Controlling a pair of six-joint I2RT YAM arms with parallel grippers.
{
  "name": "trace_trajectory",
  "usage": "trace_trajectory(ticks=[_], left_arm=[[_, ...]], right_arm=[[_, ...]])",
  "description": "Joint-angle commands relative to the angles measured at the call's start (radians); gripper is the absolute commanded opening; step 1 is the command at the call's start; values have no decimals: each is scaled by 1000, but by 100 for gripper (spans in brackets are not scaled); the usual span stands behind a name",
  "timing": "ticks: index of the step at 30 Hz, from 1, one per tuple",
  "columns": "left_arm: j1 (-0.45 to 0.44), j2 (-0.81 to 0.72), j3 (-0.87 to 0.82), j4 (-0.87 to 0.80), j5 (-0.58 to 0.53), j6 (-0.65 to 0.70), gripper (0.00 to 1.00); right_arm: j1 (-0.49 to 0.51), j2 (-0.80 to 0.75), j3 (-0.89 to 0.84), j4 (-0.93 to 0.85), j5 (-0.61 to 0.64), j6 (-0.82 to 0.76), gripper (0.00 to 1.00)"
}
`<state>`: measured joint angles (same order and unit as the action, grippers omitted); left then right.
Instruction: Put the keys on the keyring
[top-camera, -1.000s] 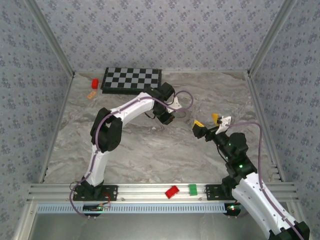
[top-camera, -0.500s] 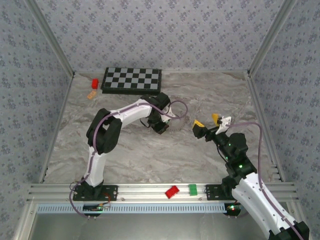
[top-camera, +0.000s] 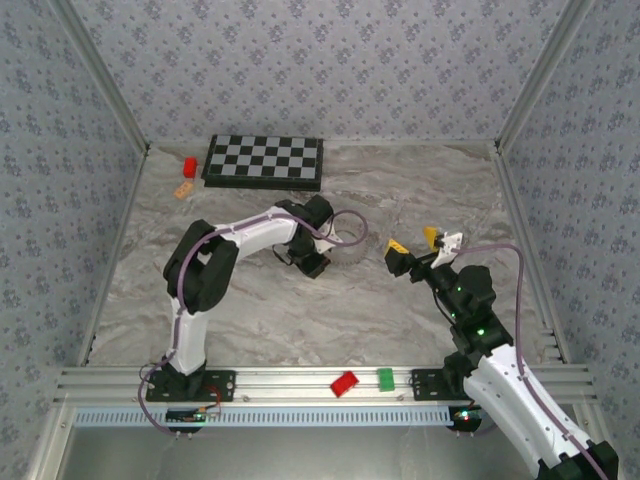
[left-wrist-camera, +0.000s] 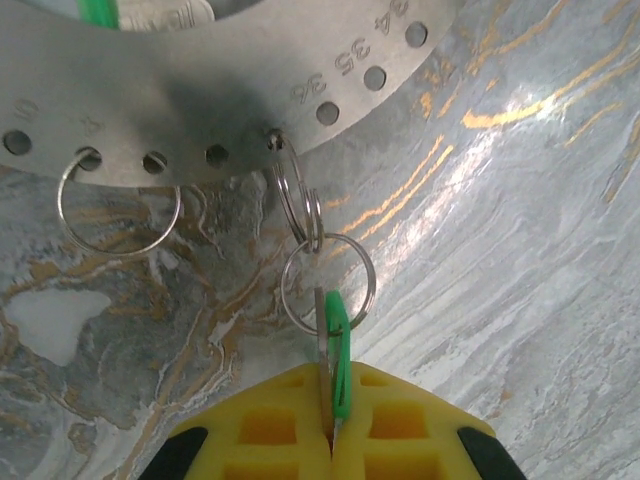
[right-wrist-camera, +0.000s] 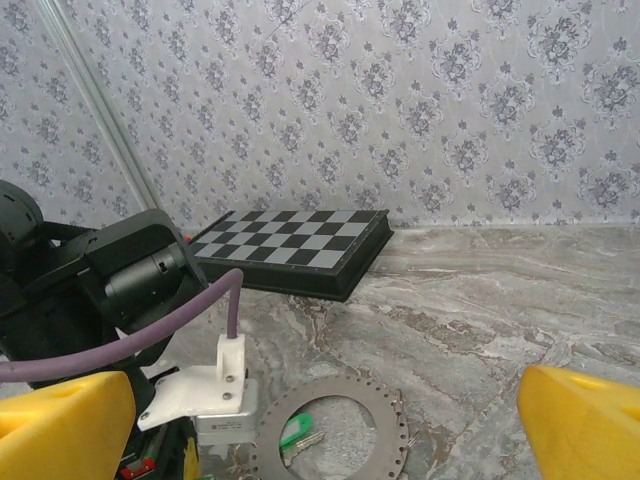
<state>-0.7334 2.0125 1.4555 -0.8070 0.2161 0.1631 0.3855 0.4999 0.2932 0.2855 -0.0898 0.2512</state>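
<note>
Relative to the earlier frame, the left gripper (left-wrist-camera: 330, 445) has drawn back toward the near left. Its fingers are clenched on one key (left-wrist-camera: 336, 365), held edge-on at a small split ring (left-wrist-camera: 328, 285) linked to the keyring (left-wrist-camera: 200, 110). The keyring lies flat on the tabletop (left-wrist-camera: 520, 250), mid-scene. The second key (right-wrist-camera: 296, 432) rests in its hollow centre. The right gripper (top-camera: 414, 243) hovers to the right, fingers released.
</note>
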Motion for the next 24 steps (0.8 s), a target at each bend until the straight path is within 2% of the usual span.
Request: trace_trajectory(ticks=[1, 18, 24], left_arm=[[-4, -52, -20, 5, 6, -19, 3], [-3, -86, -106, -3, 17, -39, 16], [-3, -116, -151, 0, 19, -50, 16]], right_arm=[[-5, 0, -9, 32, -5, 17, 100], [-6, 0, -10, 38, -14, 23, 100], [-6, 2, -12, 43, -16, 23, 100]])
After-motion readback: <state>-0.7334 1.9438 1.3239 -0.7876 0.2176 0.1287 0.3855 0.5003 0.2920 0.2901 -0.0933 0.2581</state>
